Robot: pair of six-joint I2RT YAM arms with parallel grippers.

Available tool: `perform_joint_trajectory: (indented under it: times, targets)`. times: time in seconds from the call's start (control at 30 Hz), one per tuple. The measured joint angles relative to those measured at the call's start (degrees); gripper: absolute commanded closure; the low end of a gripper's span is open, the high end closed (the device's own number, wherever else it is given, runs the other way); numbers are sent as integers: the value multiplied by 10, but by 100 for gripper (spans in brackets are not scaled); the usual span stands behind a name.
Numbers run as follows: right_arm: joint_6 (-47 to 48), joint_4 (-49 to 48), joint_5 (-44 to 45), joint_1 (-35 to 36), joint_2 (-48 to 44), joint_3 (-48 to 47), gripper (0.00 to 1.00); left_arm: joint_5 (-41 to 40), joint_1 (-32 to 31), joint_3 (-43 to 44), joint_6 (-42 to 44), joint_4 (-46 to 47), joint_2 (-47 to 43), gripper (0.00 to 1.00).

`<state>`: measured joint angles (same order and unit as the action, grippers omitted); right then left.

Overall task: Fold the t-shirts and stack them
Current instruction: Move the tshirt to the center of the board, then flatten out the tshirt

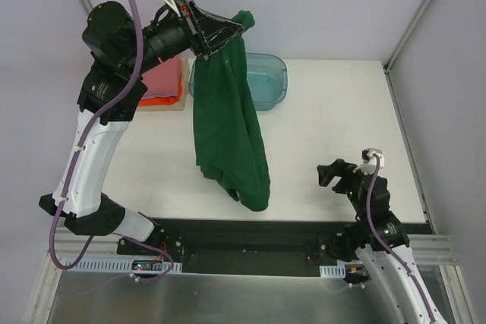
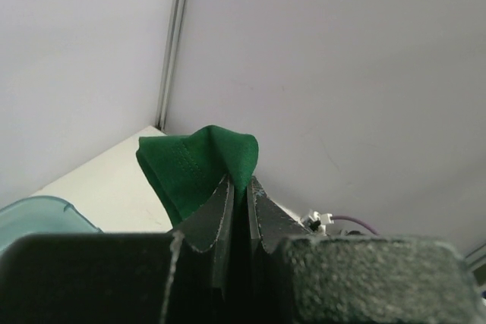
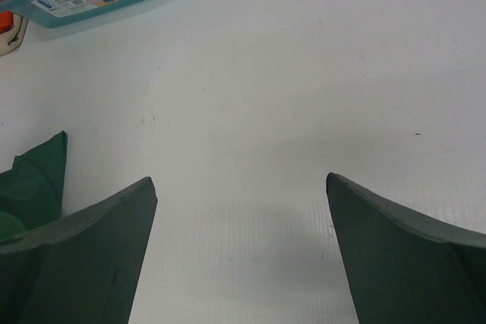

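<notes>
The left gripper held the dark green cloth t-shirt pinched between closed fingers, draping to the white table. The right wrist view showed the right gripper spread wide, holding nothing.

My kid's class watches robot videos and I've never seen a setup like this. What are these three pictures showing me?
Two robot arms are bolted at the near edge of a white table. The top picture looks down from above; the other two come from cameras on each wrist. The left gripper is raised high, shut on a dark green t-shirt that hangs down to the table. The right gripper sits low and open, holding nothing. At the back stand a teal plastic bin and a stack of folded shirts.
</notes>
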<state>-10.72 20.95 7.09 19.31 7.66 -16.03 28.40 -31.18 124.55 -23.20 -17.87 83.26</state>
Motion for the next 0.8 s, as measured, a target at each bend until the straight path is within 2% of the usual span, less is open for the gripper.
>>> perform_joint_trajectory:
  times: [0.17, 0.33, 0.53, 0.63, 0.77, 0.8]
  targets:
    - [4, 1, -17, 0, 6, 0, 4, -19, 0, -94, 4, 14, -14, 100]
    - [10, -8, -78, 0, 75, 0, 4, -133, 0, -354, 18, 27, -76, 100]
    - [14, -43, -152, 12, 267, -6, 3, -248, 23, -675, -17, 19, -144, 100]
    - [13, -57, -161, 55, 339, -23, 2, -276, 59, -788, -51, 9, -188, 100]
    - [2, -93, -144, 165, 430, -68, 1, -292, 99, -849, -71, 10, -245, 100]
    - [-5, -106, -139, 194, 454, -82, 4, -292, 105, -856, -75, 14, -258, 100]
